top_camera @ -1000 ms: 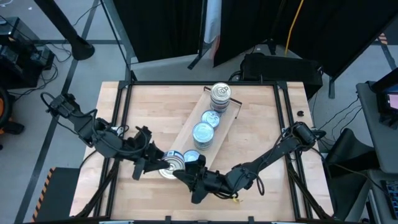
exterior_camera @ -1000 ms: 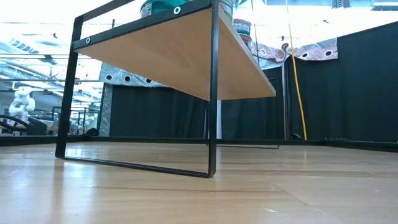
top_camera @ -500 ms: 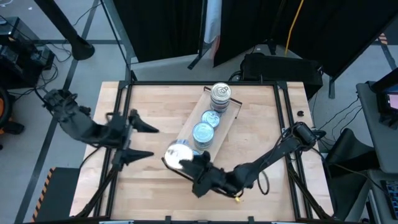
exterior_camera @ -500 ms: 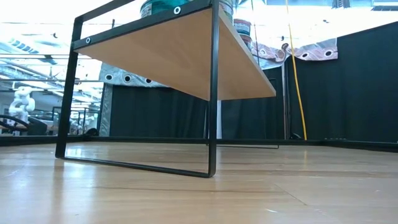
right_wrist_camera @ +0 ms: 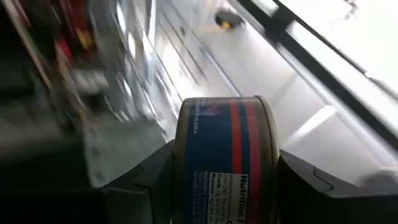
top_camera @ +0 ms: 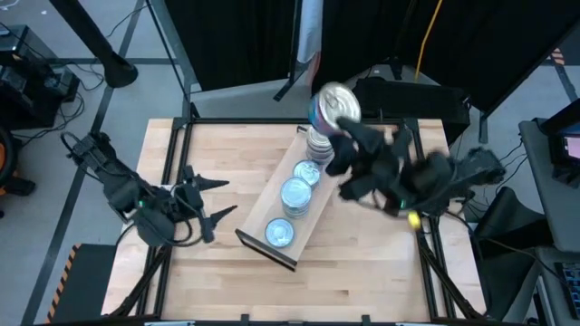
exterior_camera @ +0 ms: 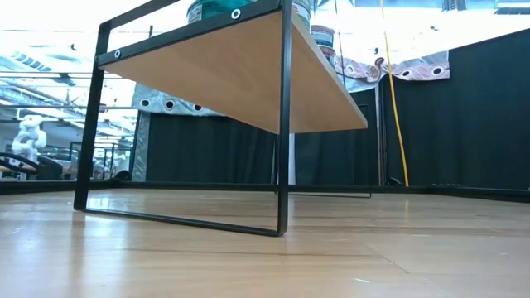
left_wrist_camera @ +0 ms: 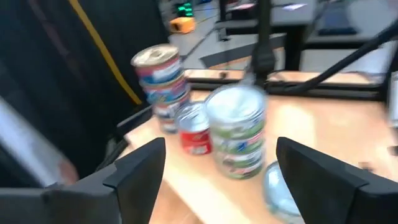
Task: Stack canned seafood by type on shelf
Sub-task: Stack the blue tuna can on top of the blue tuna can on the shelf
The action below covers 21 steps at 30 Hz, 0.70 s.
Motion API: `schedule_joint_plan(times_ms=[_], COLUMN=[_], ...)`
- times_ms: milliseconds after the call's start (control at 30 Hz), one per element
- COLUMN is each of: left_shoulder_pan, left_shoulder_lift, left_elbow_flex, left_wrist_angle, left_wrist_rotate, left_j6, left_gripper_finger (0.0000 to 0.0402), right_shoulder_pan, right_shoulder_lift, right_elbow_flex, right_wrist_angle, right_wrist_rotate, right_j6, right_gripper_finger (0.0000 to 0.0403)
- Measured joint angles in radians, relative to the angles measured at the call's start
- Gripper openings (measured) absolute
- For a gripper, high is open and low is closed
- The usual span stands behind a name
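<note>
High view: the right claw (top_camera: 349, 145) is raised over the far end of the shelf (top_camera: 263, 213), clamped on a blue-labelled tin (top_camera: 333, 104) with its silver top tilted toward the camera. Directly under it stands a stack of tins (top_camera: 319, 143); three further blue-topped tins (top_camera: 295, 193) lie in a row along the board toward its near lip. The left claw (top_camera: 210, 199) waits above the table (top_camera: 381, 272) beside the shelf's near end, fingers apart and empty. Judgement: the tin should be levelled and centred over the stack before lowering, since a tilted landing could topple it.

Low view: only the shelf's underside and black frame show; tins sit at its upper edge.

Left wrist view: two tall stacks and a red tin (left_wrist_camera: 196, 129) stand close together near the shelf's far edge. Room there is tight; the stack sits close to the dark lip.

Right wrist view: the tin's wall fills the gap between the fingers, held firmly. Judgement: approach from above is open; sideways travel risks neighbouring stacks.
</note>
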Motion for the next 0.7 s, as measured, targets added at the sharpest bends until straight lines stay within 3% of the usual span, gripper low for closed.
schedule_joint_plan(times_ms=[133, 233, 500, 700], left_shoulder_pan=[0.0, 0.001, 0.001, 0.001], left_shoulder_lift=[0.0, 0.0, -0.001, -0.016], left_elbow_flex=[-0.099, -0.153, -0.204, -0.205], left_wrist_angle=[-0.003, -0.006, -0.048, -0.05], left_wrist_rotate=[-0.078, -0.083, -0.082, -0.082], left_j6=[-0.082, -0.135, -0.235, -0.244], left_gripper_finger=[0.0291, 0.0285, 0.0283, 0.0283], right_shoulder_pan=[-0.123, -0.193, -0.287, -0.292], right_shoulder_lift=[-0.126, -0.164, -0.174, -0.149], right_elbow_flex=[0.0, -0.001, -0.002, -0.003], right_wrist_angle=[-0.439, -0.642, -1.149, -1.388], right_wrist_rotate=[-0.237, -0.331, -0.102, 0.03], right_j6=[0.489, 0.663, 0.742, 0.867], right_gripper_finger=[0.0194, 0.0194, 0.0194, 0.0194])
